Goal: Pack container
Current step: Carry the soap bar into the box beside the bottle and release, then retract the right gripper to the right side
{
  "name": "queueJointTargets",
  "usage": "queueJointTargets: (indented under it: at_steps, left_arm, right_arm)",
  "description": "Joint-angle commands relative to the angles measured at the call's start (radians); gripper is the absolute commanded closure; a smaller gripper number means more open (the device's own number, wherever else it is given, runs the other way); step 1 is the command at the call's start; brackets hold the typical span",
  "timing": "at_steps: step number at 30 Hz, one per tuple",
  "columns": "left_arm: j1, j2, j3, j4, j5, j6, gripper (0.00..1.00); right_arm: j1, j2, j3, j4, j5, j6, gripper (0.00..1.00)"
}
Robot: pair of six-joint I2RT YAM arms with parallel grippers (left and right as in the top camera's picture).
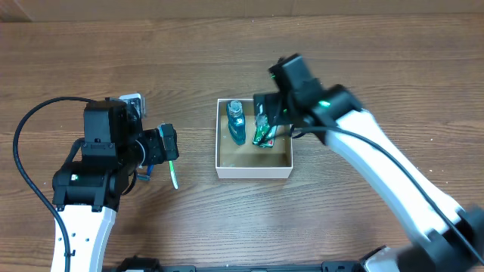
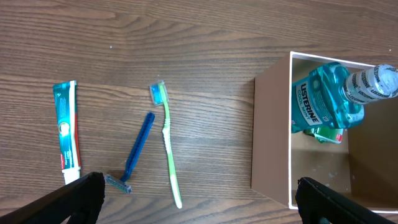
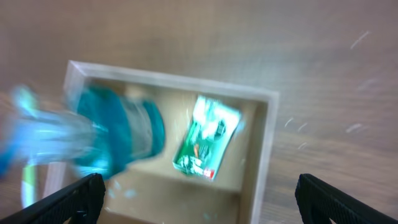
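Planks of brown wood with darker seams make up the table (image 1: 227, 219), which fills nearly every view. Along the far edge of the overhead view runs a paler tan strip (image 1: 151, 7), too plain to say what it is.

Near the table's middle sits the box (image 1: 254, 172), square and shallow, white outside and tan inside, flat on the wood. Inside the box, in the far corner on the left arm's side, is a teal mouthwash bottle (image 1: 236, 125) with a clear cap. It stands upright. Just beside it, toward the right arm's side of the box, a green packet (image 1: 263, 134) lies at a slant.

Outside the box, on the left arm's side, three things lie on the wood. A green toothbrush (image 2: 168, 149) is nearest the box, a blue razor (image 2: 138, 146) is just beyond it, and a toothpaste tube (image 2: 66, 127) is farthest out. None touches the box.

The left gripper (image 2: 199, 186) hangs above those things on the same side of the box, its fingers (image 2: 81, 196) spread wide with nothing between them. The right gripper (image 3: 199, 186) hovers over the box. Its wrist view is blurred, yet both fingers (image 3: 326, 199) show wide apart and hold nothing. A black cable (image 1: 26, 132) loops out from the left arm, well away from the box.
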Motion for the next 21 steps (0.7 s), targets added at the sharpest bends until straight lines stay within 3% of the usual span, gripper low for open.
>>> queueJointTargets:
  at_steps: [1,10,16,21]
  left_arm:
    - [0.006,0.006,0.024,-0.002,0.015,0.009,0.00]
    - [0.005,0.006,0.024,-0.156,0.004,0.006,0.00]
    - [0.005,0.101,0.023,-0.162,-0.038,-0.060,0.00]
    - [0.005,0.347,0.023,-0.089,-0.026,-0.068,0.00]
  right_arm:
    - [-0.086,-0.181,0.049,-0.016,0.100,0.021,0.00]
    - [-0.558,-0.259,-0.007,-0.322,-0.061,0.069,0.00]
    - [-0.598,-0.259,-0.116,-0.320,-0.093,0.056,0.00]
    - [-0.598,-0.259,-0.161,-0.303,-0.097,0.055,0.00]
